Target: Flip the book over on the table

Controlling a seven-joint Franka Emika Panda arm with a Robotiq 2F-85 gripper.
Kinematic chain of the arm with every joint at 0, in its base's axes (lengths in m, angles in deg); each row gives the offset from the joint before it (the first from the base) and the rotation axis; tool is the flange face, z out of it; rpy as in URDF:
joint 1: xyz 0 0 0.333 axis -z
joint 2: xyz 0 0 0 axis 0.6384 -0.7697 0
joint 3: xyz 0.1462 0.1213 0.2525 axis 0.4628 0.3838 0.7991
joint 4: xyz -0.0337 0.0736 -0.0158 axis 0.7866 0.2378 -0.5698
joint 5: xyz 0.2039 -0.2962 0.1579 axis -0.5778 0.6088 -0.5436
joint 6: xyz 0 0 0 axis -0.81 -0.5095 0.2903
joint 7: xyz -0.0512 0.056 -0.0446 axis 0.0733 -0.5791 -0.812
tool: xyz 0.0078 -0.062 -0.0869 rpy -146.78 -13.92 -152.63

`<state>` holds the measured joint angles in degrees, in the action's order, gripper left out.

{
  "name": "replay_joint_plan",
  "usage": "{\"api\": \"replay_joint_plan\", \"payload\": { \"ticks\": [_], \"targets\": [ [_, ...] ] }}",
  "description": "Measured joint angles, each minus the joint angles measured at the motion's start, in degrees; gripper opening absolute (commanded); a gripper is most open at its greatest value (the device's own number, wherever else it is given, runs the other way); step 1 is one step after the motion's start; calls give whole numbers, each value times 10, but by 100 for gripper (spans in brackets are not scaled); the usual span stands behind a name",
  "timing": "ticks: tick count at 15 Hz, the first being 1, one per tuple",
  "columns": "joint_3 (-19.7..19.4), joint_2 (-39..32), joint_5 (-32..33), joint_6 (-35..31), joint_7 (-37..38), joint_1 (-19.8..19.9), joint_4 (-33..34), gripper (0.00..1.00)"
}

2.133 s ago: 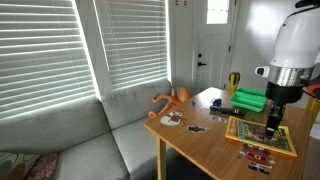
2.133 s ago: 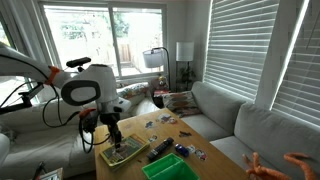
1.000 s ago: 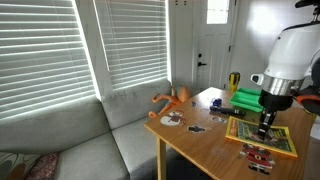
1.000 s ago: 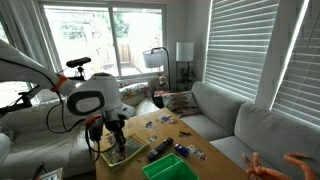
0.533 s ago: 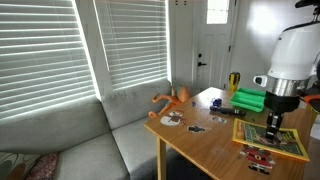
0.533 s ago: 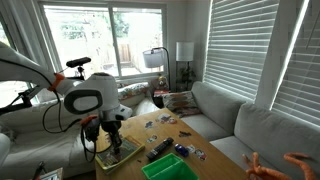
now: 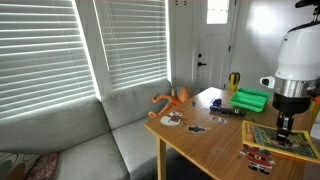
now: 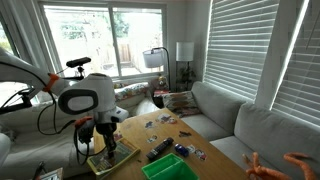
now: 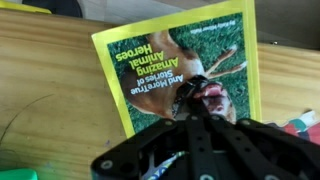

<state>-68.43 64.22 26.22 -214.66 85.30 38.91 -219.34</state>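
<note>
The book (image 9: 170,60) lies flat on the table (image 9: 40,90), its yellow-bordered cover with a dog photo facing up. My gripper (image 9: 195,92) is shut, with its closed fingertips resting on the cover. In both exterior views the gripper (image 7: 283,128) (image 8: 107,148) stands upright over the book (image 7: 290,142) (image 8: 103,161), which sits near the table's (image 7: 200,150) (image 8: 140,135) side edge. Whether the book hangs over that edge is unclear.
A bright green ridged box (image 7: 250,100) (image 8: 165,168) sits near the book. Small picture cards (image 7: 262,157) (image 8: 165,125) lie scattered around, along with a black remote (image 8: 160,150). An orange toy (image 7: 172,98) and a yellow bottle (image 7: 234,82) stand toward the table's other edges. A grey sofa (image 7: 70,140) flanks the table.
The shut gripper has slid sideways toward the table's edge, and the book has moved along under it.
</note>
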Motion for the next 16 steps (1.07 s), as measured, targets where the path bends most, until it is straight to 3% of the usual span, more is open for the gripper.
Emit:
{"api": "replay_joint_plan", "payload": {
  "ticks": [2, 3, 6, 10, 14, 16],
  "targets": [
    [0, 0, 1, 0, 0, 0, 0, 0],
    [-1, 0, 2, 1, 0, 0, 0, 26],
    [-3, 0, 2, 1, 0, 1, 0, 39],
    [-5, 20, 2, 15, -2, -2, 3, 67],
    [1, 74, 2, 85, -9, -17, 2, 95],
    [11, 92, 2, 122, -11, -29, 2, 100]
  ]
}}
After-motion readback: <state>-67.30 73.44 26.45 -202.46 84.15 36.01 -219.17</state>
